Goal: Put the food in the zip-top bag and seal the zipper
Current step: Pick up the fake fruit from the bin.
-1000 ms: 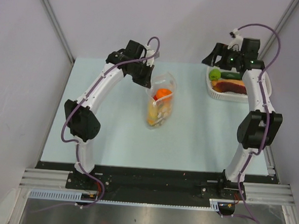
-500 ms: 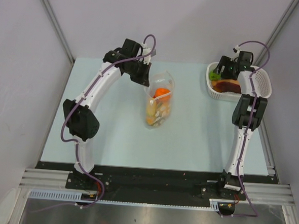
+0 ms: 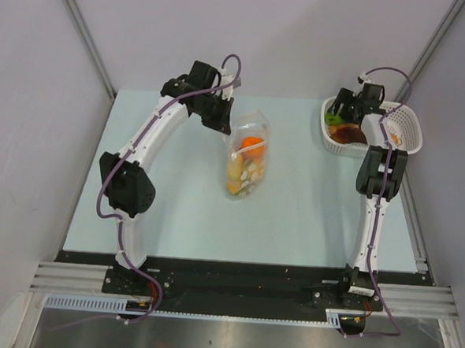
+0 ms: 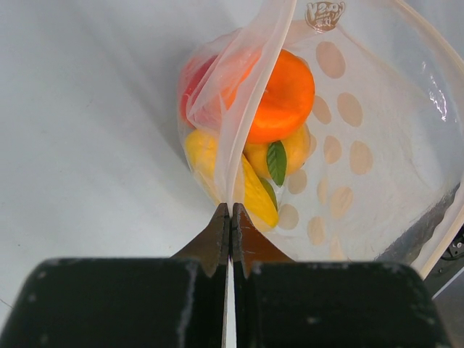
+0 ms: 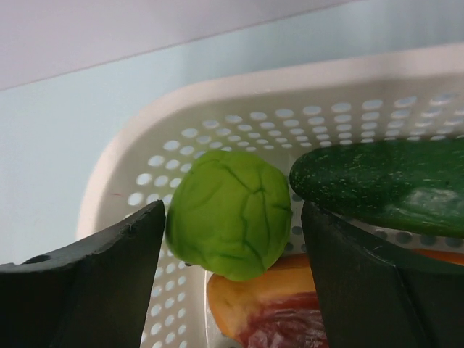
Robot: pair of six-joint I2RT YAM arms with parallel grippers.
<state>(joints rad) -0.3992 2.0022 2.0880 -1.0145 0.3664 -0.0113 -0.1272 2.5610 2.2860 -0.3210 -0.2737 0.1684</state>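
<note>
The zip-top bag [image 3: 248, 155] hangs floppy and slippery, well left of the basket [image 5: 304, 72]; my left gripper [image 4: 230, 217] is pinched tight on its mouth film. Inside the basket, my right gripper [image 5: 232, 217] stands spread around the green ball [image 5: 225, 196], which is probably light and prone to roll, so I'd squeeze its middle.

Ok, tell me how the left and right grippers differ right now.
The left gripper has its jaws shut on the zip-top bag edge, at mid-table. The right gripper has its jaws open, straddling a green round vegetable inside the white basket, gripping nothing. Both are black.
</note>
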